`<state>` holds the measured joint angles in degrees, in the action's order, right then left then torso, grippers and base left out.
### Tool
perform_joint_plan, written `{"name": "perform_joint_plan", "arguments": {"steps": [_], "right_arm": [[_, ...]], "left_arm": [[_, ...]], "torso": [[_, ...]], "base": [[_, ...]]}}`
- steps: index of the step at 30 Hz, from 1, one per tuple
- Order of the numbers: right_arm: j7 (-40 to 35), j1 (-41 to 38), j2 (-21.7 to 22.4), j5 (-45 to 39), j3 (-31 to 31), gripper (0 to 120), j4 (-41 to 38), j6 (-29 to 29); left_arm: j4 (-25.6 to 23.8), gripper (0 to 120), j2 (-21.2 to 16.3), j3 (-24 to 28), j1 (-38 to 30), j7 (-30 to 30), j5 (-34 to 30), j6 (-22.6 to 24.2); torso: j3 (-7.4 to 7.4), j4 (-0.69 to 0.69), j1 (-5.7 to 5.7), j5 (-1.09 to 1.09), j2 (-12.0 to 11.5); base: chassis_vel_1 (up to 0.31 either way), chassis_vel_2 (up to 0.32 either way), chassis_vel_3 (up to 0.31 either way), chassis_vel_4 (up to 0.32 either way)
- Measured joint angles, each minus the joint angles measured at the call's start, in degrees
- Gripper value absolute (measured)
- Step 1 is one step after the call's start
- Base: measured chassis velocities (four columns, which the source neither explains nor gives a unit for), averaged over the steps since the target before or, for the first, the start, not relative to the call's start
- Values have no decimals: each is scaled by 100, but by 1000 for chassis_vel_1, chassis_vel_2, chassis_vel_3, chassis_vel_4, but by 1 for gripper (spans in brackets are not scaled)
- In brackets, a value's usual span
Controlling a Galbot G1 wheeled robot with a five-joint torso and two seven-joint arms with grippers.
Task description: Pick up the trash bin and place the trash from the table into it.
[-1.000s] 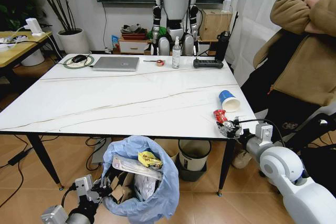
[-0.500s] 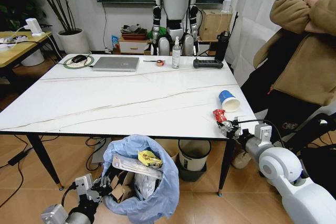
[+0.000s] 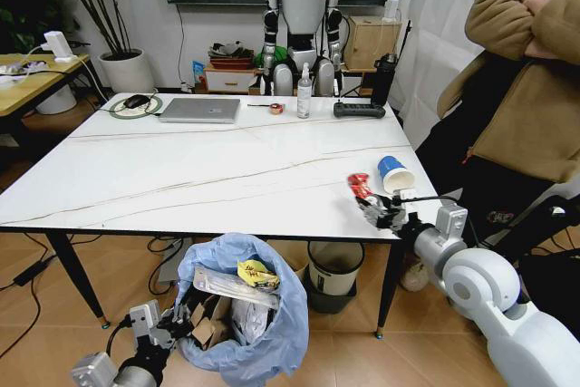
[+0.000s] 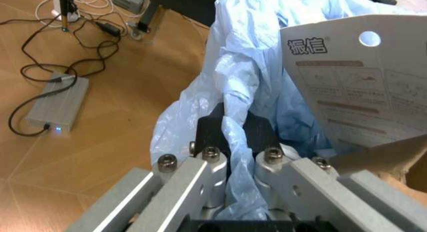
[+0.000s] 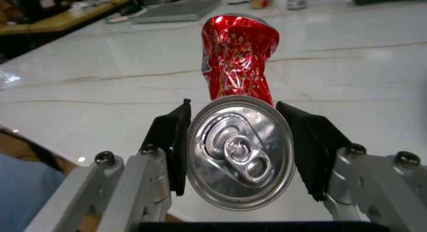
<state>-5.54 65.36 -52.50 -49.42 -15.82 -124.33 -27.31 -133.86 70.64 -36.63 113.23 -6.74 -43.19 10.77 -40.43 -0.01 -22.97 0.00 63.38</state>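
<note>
Trash bin (image 3: 240, 314): on the floor below the near edge of the worktop (image 3: 181, 178), its light-blue bag pinched between the jaws of the left gripper (image 4: 230, 142). The film is bunched into a fold running straight through the jaws; thin, soft, slippery stuff, so I judge the hold could creep or tear if the bin swings. A printed cardboard piece (image 4: 360, 87) stands in the bag just beyond the jaws. Right gripper (image 5: 240, 154) holds a crushed red can (image 5: 237, 77) off the worktop; the jaws are clamped on either side of the rim, lid end facing the wrist. The can looks light, with thin walls already buckled. The rim is its stiffest part, a sensible hold. A blue paper cup (image 3: 395, 173) lies on its side just to the right of the can, also light and easily crushed.
</note>
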Motion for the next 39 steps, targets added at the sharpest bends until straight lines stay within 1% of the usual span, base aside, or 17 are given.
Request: {"name": "perform_joint_plan", "arguments": {"steps": [4,7,8,9,11,14,15,21,27,31,39], "right_arm": [[292,-123,47,-293,472,44,-431,285],[527,-108,118,-386,756,44,-647,484],[527,-108,118,-386,756,44,-647,484],[616,-112,140,-396,914,44,-680,563],[753,-134,180,-395,1178,44,-691,679],[935,-200,246,-312,1642,44,-682,841],[935,-200,246,-312,1642,44,-682,841],[1035,-396,212,-107,2500,44,-526,940],[1012,-483,150,125,2805,44,-326,972],[945,-506,126,244,2802,44,-230,972],[917,-321,214,467,2629,44,-277,961]], "left_arm": [[-21,0,-57,9,-32,-31,0,36],[19,0,-99,19,-54,-41,-9,44],[19,0,-99,19,-54,-41,-9,44],[19,0,-93,18,-42,-41,-18,45],[12,0,-70,10,-39,-41,-26,45],[-13,0,-60,-6,-80,-52,-44,59],[-13,0,-60,-6,-80,-52,-44,59],[-35,0,-80,-34,-84,-68,-58,83],[-86,0,-56,-46,-57,-67,-51,83],[-138,0,-57,-49,-43,-67,-46,83],[-152,0,-95,-48,-70,-73,-50,83]], "torso": [[0,2,0,0,0],[0,-1,0,-2,0],[0,-1,0,-2,0],[0,-1,0,1,0],[0,1,0,0,0],[0,0,0,0,0],[0,0,0,0,0],[0,1,0,0,0],[0,1,0,0,0],[0,1,0,1,0],[0,0,0,0,0]], "base": [[0,0,0,0],[0,0,0,0],[0,0,0,0],[0,0,0,0],[0,0,0,0],[0,0,0,0],[0,0,0,0],[0,0,0,0],[0,0,0,0],[0,0,0,0],[0,0,0,0]]}}
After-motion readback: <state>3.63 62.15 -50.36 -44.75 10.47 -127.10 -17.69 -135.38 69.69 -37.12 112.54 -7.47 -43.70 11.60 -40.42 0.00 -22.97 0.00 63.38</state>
